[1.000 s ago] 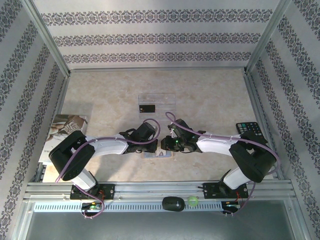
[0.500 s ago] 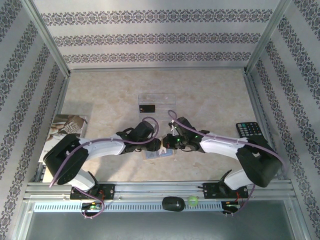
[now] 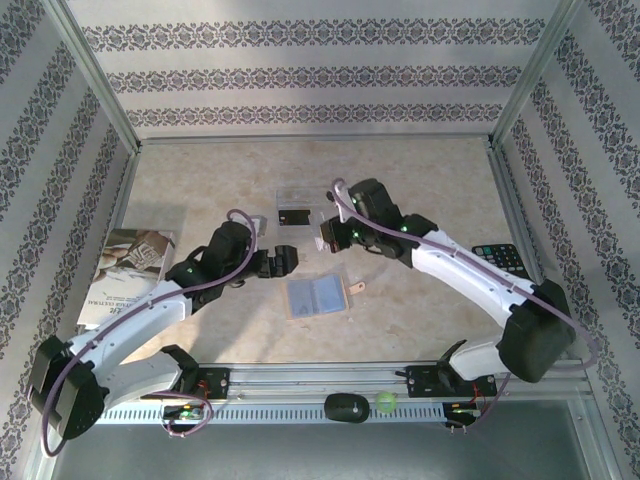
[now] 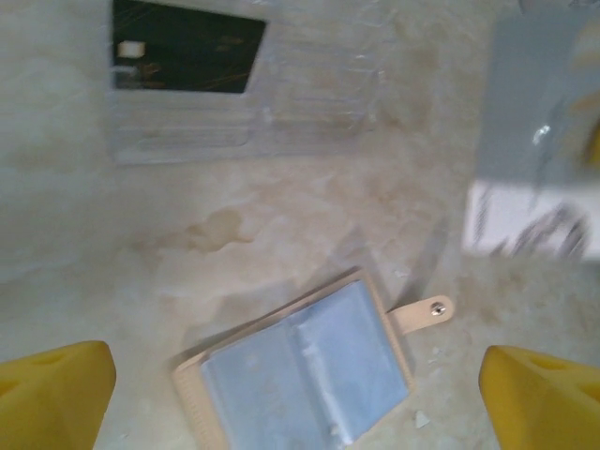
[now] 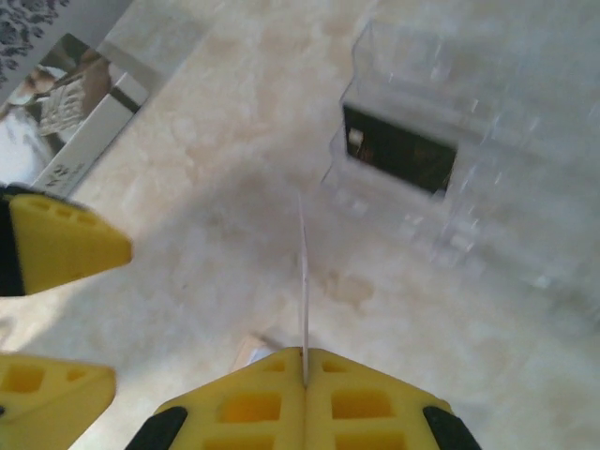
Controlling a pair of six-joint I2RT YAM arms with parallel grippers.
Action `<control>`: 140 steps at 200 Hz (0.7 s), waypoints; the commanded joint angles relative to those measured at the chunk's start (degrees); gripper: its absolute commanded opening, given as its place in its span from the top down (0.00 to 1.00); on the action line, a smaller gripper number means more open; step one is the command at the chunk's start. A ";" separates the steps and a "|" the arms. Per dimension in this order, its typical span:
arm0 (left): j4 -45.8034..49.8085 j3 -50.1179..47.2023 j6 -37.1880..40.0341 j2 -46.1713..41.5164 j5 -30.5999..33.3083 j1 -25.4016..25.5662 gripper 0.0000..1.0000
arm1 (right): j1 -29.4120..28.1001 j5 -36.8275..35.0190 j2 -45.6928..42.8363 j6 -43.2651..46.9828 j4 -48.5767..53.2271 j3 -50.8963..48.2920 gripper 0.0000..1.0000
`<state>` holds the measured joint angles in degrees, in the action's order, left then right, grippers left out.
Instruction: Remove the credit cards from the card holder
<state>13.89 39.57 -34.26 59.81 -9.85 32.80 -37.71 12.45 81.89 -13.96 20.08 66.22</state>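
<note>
The card holder (image 3: 318,296) lies open on the table, pale blue-grey inside, its tan tab (image 4: 422,314) pointing right. My left gripper (image 3: 288,260) hangs open just left of and above the card holder (image 4: 309,375), holding nothing. The right gripper (image 3: 328,237) is shut on the pale credit card (image 5: 304,272), seen edge-on and lifted between the holder and the clear tray (image 3: 325,195). That pale card (image 4: 511,220) also appears at the right of the left wrist view. The black credit card (image 3: 293,215) lies in the tray (image 4: 300,103).
A printed booklet (image 3: 125,272) lies at the left edge. The black keypad device (image 3: 500,259) sits at the right edge. Metal frame posts and patterned walls enclose the table. In the right wrist view, the left gripper's yellow fingers (image 5: 66,246) show at the left.
My left gripper opened and drew back to the left off the card holder. The right gripper shut on the pale card and carried it up and back toward the tray, uncovering the holder.
</note>
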 commanded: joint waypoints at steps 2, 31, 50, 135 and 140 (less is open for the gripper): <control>6.85 -2.07 0.57 -3.22 0.66 -1.93 0.00 | 1.44 -4.79 5.36 16.73 8.23 6.86 1.00; 10.33 -1.87 0.51 -4.70 1.50 -3.90 0.00 | 2.46 -5.81 12.78 31.37 15.19 15.82 1.00; 11.77 -1.69 0.60 -5.08 1.47 -4.76 0.00 | 2.42 -8.56 16.41 39.70 19.09 20.54 1.00; 17.66 1.82 2.68 -2.54 2.34 -8.01 0.00 | 4.77 -12.15 32.16 56.62 32.74 38.55 1.00; 18.02 2.02 2.71 -2.36 2.55 -8.11 0.00 | 5.04 -12.10 32.66 57.23 33.23 39.23 1.00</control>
<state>27.73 39.33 -33.21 56.73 -8.54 25.76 -34.28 1.93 111.13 36.80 46.33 101.32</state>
